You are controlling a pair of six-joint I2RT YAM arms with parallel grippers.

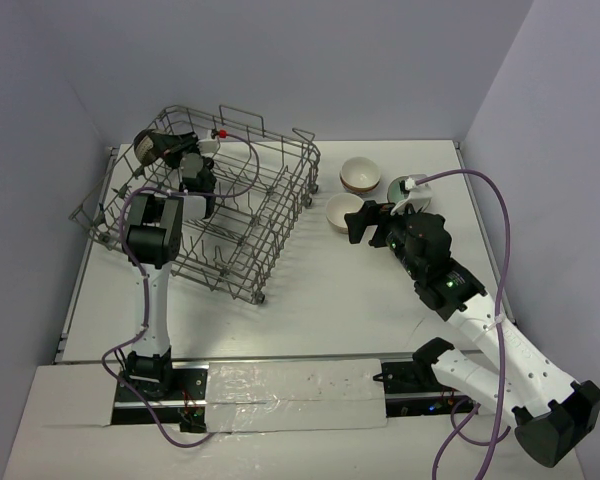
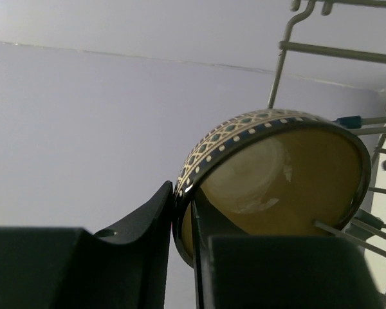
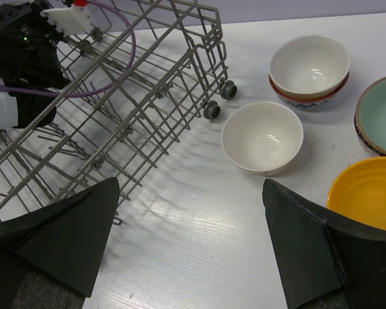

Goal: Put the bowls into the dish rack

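Observation:
The grey wire dish rack [image 1: 250, 230] stands tilted at the far left of the table. At its back left corner my left gripper [image 1: 170, 150] is shut on a bowl [image 1: 148, 148]. The left wrist view shows the fingers [image 2: 183, 190] pinching the rim of this bowl [image 2: 283, 180], which has a blue-and-white patterned outside and a yellow-brown inside, beside rack wires [image 2: 341, 50]. My right gripper [image 3: 190, 183] hangs open over bare table, apart from a white bowl [image 3: 262, 136], a stacked pair [image 3: 310, 62], a pale green bowl [image 3: 379, 112] and an orange-yellow bowl [image 3: 367, 193].
The loose bowls [image 1: 340, 212] cluster right of the rack near the back wall. The right arm [image 1: 450, 285] reaches in from the near right. Walls close the table at the back and both sides. The rack's wheels [image 3: 229, 89] face the bowls.

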